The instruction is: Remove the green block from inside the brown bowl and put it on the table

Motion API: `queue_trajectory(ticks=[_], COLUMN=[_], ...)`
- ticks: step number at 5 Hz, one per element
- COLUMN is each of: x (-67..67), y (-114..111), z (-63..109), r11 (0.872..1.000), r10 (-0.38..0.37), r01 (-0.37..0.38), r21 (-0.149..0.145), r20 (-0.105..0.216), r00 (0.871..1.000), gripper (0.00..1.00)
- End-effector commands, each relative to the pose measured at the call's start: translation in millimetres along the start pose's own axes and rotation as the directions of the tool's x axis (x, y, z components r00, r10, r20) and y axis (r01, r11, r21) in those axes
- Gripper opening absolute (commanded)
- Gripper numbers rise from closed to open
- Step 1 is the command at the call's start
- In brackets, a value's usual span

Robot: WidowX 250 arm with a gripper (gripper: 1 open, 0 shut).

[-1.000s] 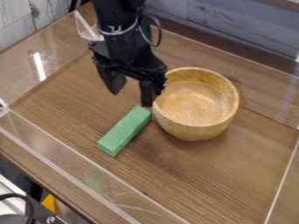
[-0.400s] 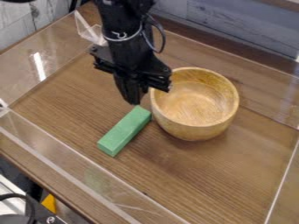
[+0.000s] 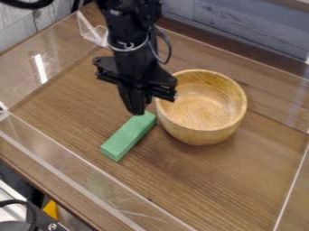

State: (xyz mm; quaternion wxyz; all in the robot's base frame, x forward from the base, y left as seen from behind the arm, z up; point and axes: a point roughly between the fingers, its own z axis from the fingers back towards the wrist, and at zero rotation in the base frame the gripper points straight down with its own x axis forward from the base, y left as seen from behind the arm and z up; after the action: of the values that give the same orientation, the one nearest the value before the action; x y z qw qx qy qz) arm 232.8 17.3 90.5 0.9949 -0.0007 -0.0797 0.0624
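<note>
1. Gripper is pinched fully together, pointing straight down, with its tips just above the upper end of the green block. Nothing's between the fingers as far as I can see, so it's clamped on air, not on the block.

2. So the green block is lying flat on the surface, outside the brown bowl, with its upper end close to the bowl's outer wall on the left. Can't honestly tell if it touches the wall or just sits beside it. The bowl's hollow looks empty.

3. Handling-wise, my guess is the block is light and rigid, a solid bar that won't flex or squash. The finish looks smooth, so it could be a bit slippery. It doesn't look fragile.

4. If it needs picking again, I'd pinch it across the narrow width near the middle, jaws on the two long sides. Grabbing at the end would probably let it swing.

5. The surface is dark wood-grain, flat and bare around the block, so plenty of room down and to the left.

6. Clear acrylic walls run round the edges, with grey planking behind at the top. The bowl is the only real obstacle nearby.
</note>
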Motion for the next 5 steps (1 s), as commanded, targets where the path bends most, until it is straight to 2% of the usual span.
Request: queue_trajectory(ticks=[1,2,4,5], x=[16.6,23.5,7.4,12.1], y=[3,3,14,12], z=[9.8,11.4,0.9,4.9], r11=[1.0,1.0,1.0,0.999], r10=[-0.008,-0.025,0.0,-0.026], r01=[0.008,0.025,0.0,0.027], r21=[0.001,0.004,0.024,0.022], r20=[0.023,0.014,-0.001,-0.01], r00=[1.0,1.0,1.0,1.0], gripper=[0.0,0.0,0.0,0.0])
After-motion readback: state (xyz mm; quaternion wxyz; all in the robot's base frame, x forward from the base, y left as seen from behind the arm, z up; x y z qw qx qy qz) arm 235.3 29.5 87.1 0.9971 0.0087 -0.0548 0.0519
